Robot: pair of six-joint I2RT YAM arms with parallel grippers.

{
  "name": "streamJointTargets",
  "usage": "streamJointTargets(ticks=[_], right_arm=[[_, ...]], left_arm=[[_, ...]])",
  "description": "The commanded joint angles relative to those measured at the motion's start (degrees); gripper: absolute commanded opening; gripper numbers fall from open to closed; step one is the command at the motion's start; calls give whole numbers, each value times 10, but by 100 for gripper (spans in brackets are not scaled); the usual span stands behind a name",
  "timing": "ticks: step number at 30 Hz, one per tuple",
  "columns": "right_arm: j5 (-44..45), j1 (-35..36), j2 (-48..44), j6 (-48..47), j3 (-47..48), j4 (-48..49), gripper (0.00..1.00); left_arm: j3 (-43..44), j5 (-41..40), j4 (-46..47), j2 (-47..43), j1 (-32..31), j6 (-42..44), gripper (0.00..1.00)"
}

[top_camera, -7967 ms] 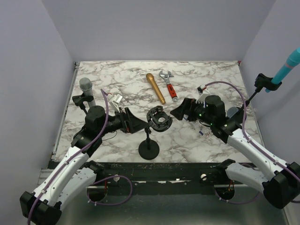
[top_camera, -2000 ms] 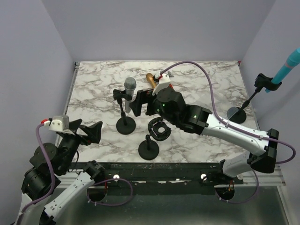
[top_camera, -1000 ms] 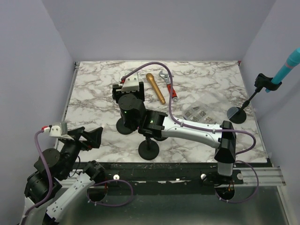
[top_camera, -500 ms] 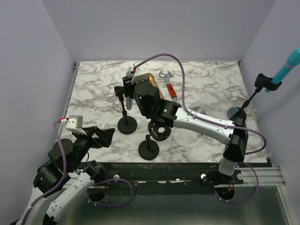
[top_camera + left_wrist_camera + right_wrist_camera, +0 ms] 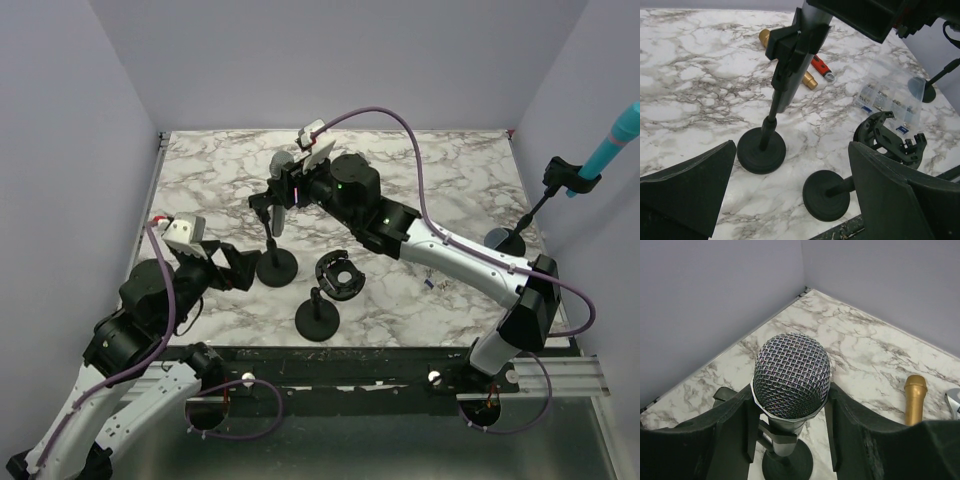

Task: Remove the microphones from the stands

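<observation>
Hovering near the stand (image 5: pixel 276 266), the left gripper (image 5: pixel 235 272) gapes wide, holding nothing. The microphone (image 5: pixel 791 375) stands clipped upright: rigid, probably weighty, mesh head dentable, so grip the body. The right gripper (image 5: pixel 789 392) has its fingers (image 5: pixel 715 440) flanking the head; contact I cannot tell.

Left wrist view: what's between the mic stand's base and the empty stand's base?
Bare marble only, in the left wrist view: the mic stand's base and the empty stand's base sit apart with nothing between. Top view agrees.
</observation>
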Motion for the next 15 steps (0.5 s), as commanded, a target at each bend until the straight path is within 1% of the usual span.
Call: streamJointTargets(ticks=[1,4,6,9,11,12,15], right_arm=[[-97,-1,-10,7,-13,-2,1],[-107,-8,-14,10,-18,-2,1],[-112,-13,-17,14,-21,-1,1],[-122,-19,-19,19,-24,0,1],[-123,-22,-19,21,-23,-2,0],[-123,-23,-18,21,-22,-3,1],[-123,-24,-15,24,-19,-4,1]], left_arm=[[41,-22,68,70,6,57,99],[58,8,94,117,28,73,99],[66,29,105,145,61,76,99],[67,94,127,173,117,68,98],[62,134,143,185,143,64,96],[62,142,146,190,149,66,94],[67,161,150,210,151,76,88]])
